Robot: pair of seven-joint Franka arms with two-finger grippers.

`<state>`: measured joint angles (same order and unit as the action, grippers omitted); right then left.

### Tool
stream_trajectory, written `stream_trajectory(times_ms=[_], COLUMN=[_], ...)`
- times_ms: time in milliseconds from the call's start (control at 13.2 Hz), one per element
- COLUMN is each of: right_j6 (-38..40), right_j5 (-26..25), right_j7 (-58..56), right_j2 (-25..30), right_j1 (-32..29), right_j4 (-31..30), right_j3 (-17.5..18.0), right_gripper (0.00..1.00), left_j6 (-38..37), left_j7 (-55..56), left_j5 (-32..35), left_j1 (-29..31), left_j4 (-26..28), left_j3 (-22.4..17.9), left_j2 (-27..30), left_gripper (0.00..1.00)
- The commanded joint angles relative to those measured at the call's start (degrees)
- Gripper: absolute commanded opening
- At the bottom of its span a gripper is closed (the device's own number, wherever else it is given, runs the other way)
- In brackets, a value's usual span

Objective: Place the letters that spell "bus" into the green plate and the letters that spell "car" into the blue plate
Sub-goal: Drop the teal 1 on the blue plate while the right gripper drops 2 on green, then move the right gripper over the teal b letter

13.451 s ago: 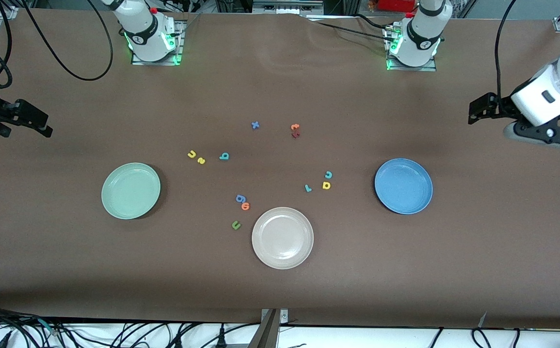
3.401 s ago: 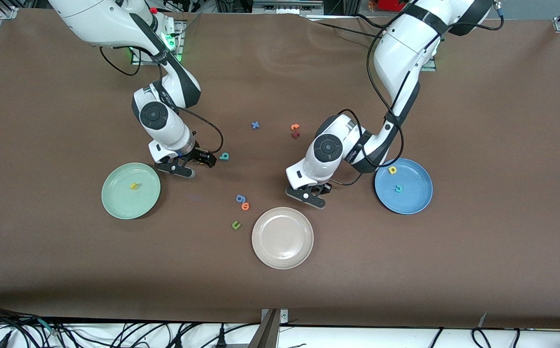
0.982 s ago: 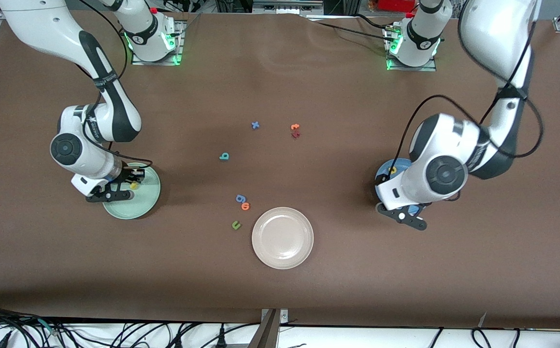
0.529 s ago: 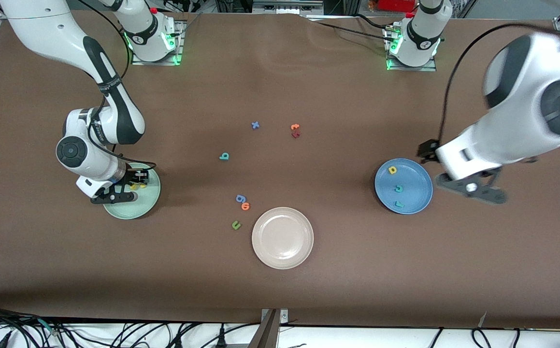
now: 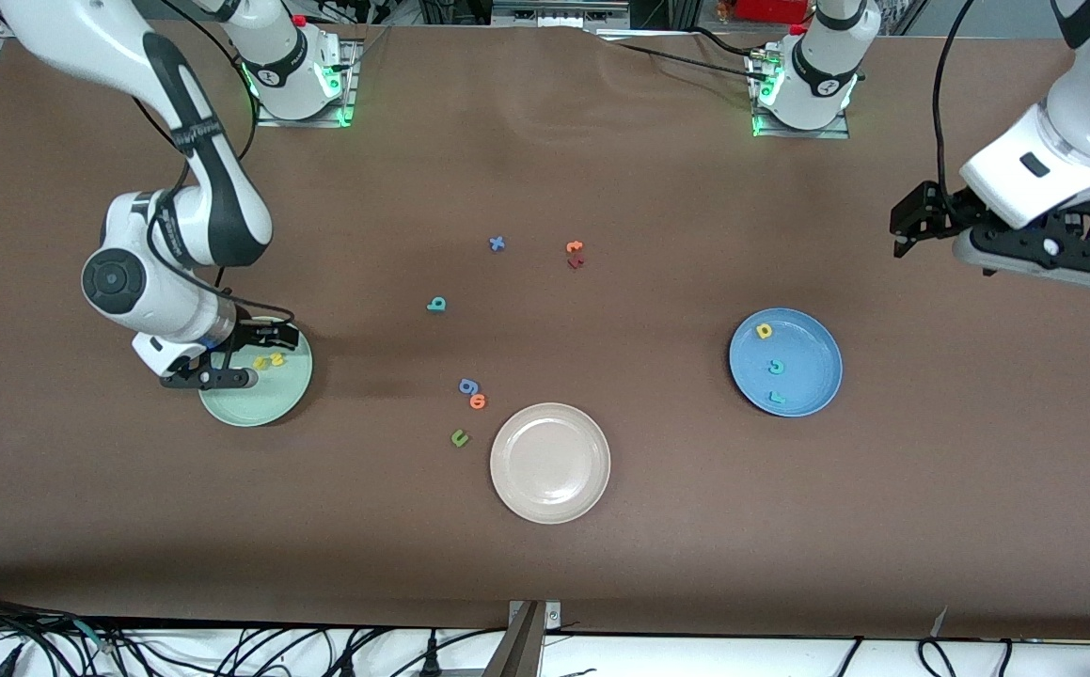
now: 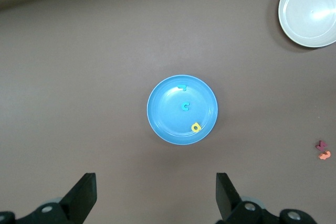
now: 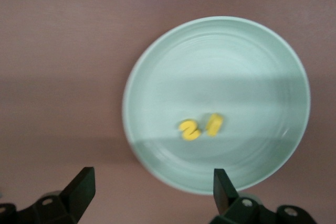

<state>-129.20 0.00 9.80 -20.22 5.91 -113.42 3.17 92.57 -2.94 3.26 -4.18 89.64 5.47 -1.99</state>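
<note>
The green plate (image 5: 244, 400) (image 7: 236, 61) holds a yellow u (image 5: 277, 357) (image 7: 214, 124) and a yellow s (image 5: 262, 363) (image 7: 189, 129). My right gripper (image 5: 251, 357) (image 7: 152, 192) hangs open just over that plate's rim, holding nothing. A teal b (image 5: 436, 304) lies on the bare table nearer the green plate than the blue one. In the blue plate (image 5: 808, 357) (image 6: 163, 114) lie a yellow a (image 5: 765, 330) (image 6: 196, 127), a teal c (image 5: 775, 367) (image 6: 185, 106) and a teal r (image 5: 776, 398) (image 6: 182, 87). My left gripper (image 5: 987, 240) (image 6: 156, 198) is open and empty, high over the table at the left arm's end.
A beige plate (image 5: 550, 463) (image 6: 310, 9) sits nearest the front camera. Beside it lie a blue g (image 5: 468, 386), an orange letter (image 5: 478, 401) and a green u (image 5: 459, 437). Farther off lie a blue x (image 5: 497, 244) and an orange and dark red pair (image 5: 575, 254) (image 6: 323, 149).
My right gripper opened and the yellow s now lies in the green plate beside the u. My left arm rose and swung off the blue plate toward its end of the table.
</note>
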Motion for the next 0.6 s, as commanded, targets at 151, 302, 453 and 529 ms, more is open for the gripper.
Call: stream_trajectory(times_ms=[151, 302, 453, 529], right_j6=[-0.7, -2.4, -3.4, -4.0], right_j5=[0.8, 0.5, 0.5, 0.0], right_j7=[18.2, 24.3, 28.2, 29.6], right_j2=[1.7, 1.0, -0.2, -0.8], right_j1=[1.6, 1.9, 2.3, 2.8], right_j4=[-1.2, -1.8, -2.4, -2.9], right_j3=[9.3, 12.1, 14.0, 14.8], right_gripper=[0.99, 0.99, 1.0, 1.0], left_j6=[0.2, -3.0, -4.2, -4.4], left_j7=[0.2, -0.7, -0.8, -0.8], left_j5=[-3.2, -3.6, -3.8, -3.8], left_j1=[2.2, 2.6, 2.9, 2.9], left_j4=[3.9, 3.9, 3.7, 3.7], left_j3=[0.2, 0.1, 0.1, 0.1], left_j2=[2.4, 2.3, 2.2, 2.2], left_gripper=[1.0, 1.0, 1.0, 1.0])
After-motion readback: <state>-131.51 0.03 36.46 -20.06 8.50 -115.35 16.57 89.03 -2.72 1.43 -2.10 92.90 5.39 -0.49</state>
